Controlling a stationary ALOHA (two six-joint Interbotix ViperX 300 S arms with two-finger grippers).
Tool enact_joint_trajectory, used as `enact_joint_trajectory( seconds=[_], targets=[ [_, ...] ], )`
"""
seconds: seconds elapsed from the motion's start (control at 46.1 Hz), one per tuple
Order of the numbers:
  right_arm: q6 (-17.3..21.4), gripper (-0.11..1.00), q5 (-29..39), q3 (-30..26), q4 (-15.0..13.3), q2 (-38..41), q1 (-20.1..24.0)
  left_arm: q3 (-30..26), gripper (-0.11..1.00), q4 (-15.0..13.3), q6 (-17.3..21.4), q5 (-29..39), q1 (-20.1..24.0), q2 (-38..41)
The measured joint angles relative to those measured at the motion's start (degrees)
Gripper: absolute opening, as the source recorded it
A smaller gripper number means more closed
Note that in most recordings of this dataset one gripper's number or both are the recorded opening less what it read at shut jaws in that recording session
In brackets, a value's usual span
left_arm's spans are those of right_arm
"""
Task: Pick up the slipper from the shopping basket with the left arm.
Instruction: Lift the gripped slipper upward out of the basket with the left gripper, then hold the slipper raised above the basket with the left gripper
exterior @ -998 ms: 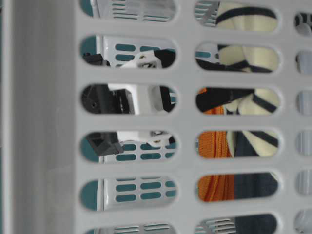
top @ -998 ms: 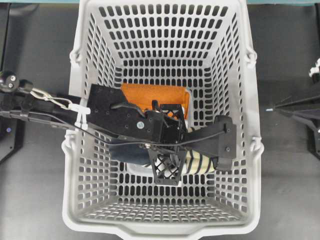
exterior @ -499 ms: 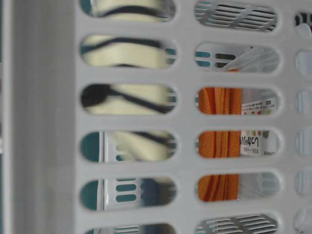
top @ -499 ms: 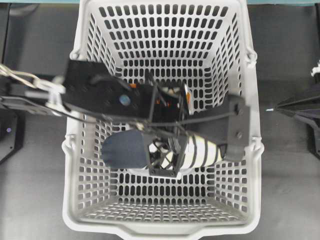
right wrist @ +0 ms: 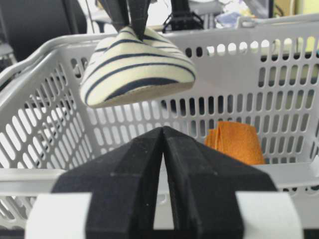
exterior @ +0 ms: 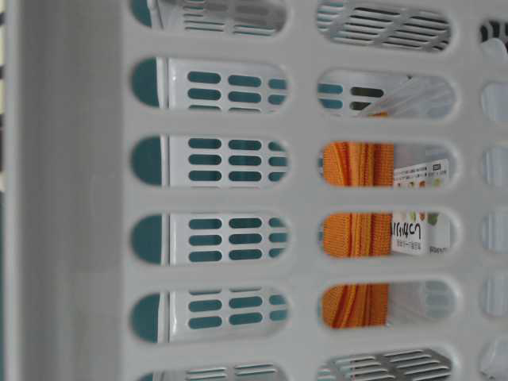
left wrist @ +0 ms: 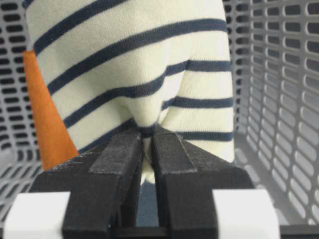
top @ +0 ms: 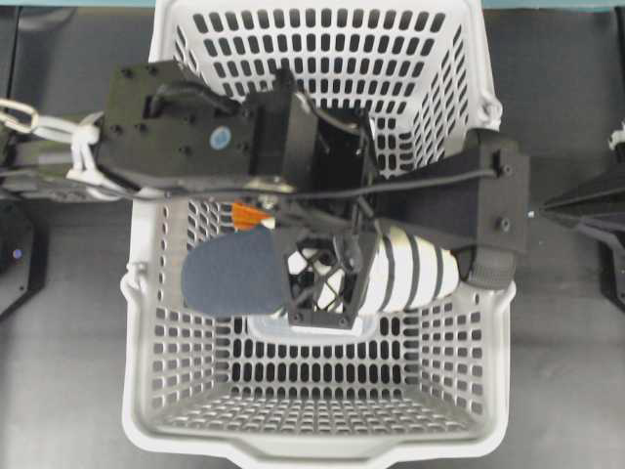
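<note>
Pinching a fold of the cream striped upper, with the jaws of the left gripper shut tight on the slipper and the fabric bunched up between the two black fingers. Hanging directly below the jaws, toe end toward the right wall of the shopping basket, navy insole showing at the other end, long axis running across the basket from left to right in the overhead view. Seen from the right wrist camera, lifted to about rim height, sole clear of the basket floor and well above the folded orange cloth lying against the far wall. Resting outside the basket at the right edge of the overhead view, the right gripper, jaws pressed together on nothing and much farther from the slipper than the left one.

Compared with a second ago: raised from the basket floor, no longer visible through the slots in the table-level view, where only the orange cloth and a labelled clear plastic package remain; judged nearly free of the basket, needing only a little more height to clear the rim.
</note>
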Motion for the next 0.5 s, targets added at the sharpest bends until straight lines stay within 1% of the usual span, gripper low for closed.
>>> enact_joint_trajectory(
  seconds=[0.499],
  targets=[
    [0.00, 0.00, -0.09, 0.26, 0.00, -0.35, -0.09, -0.53, 0.05, 0.09, 0.00, 0.79, 0.35, 0.62]
  ],
)
